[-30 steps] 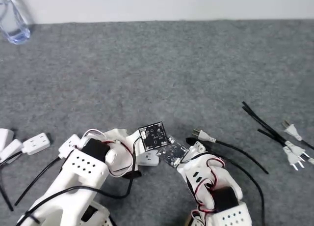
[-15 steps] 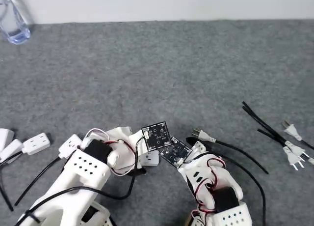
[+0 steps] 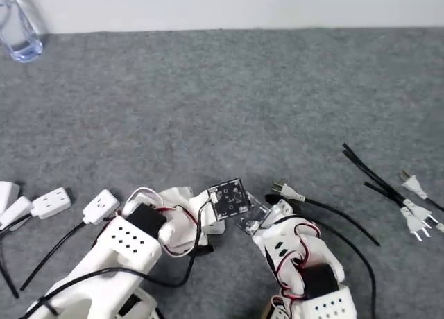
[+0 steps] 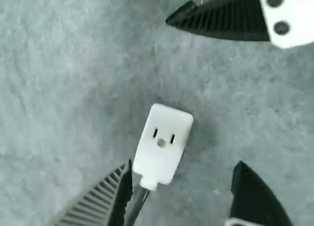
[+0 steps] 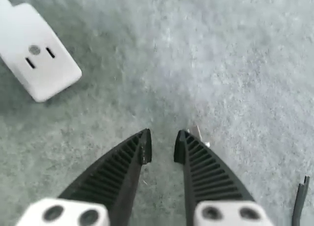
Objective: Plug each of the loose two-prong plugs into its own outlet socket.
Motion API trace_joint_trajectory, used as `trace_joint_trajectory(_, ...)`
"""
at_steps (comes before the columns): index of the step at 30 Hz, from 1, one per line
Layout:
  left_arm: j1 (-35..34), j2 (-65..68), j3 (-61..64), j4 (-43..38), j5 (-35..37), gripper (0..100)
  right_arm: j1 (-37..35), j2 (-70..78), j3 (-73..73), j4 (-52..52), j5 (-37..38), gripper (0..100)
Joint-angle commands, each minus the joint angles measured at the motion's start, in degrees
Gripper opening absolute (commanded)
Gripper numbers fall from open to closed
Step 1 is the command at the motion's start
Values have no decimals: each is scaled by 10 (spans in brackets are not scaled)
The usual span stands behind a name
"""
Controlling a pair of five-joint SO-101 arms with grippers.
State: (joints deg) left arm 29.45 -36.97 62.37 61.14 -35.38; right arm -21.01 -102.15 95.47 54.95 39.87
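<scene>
left end effector (image 4: 184,163) spread wide | right end effector (image 5: 163,133) barely parted (narrow gap)

Between my left jaws: outlet socket (image 4: 162,145) lies there.
Beyond it: my right jaws bar the way.
Far table (image 3: 229,90): room to pass.

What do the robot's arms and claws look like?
The left arm and right arm are white plastic with small holes, red and black wires and dark circuit boards. The left claw and right claw have black, ribbed, pointed fingers.
</scene>
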Motion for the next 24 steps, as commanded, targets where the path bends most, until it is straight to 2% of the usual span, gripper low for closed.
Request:
trace_joint_trajectory(1,-67,10,-43,69,5,309,-5,-14,10,-16,11,80)
trace_joint_trajectory(5,-105,10,-87,76,5,309,-7,-14,10,-9,11,83)
trace_joint_trajectory(10,-101,15,-171,76,5,309,-50,-14,10,14,15,83)
trace_joint_trajectory(15,-101,15,-241,101,6,309,-55,-14,10,12,15,83)
trace_joint_trajectory(24,-101,15,-253,129,5,309,-53,-14,10,9,16,83)
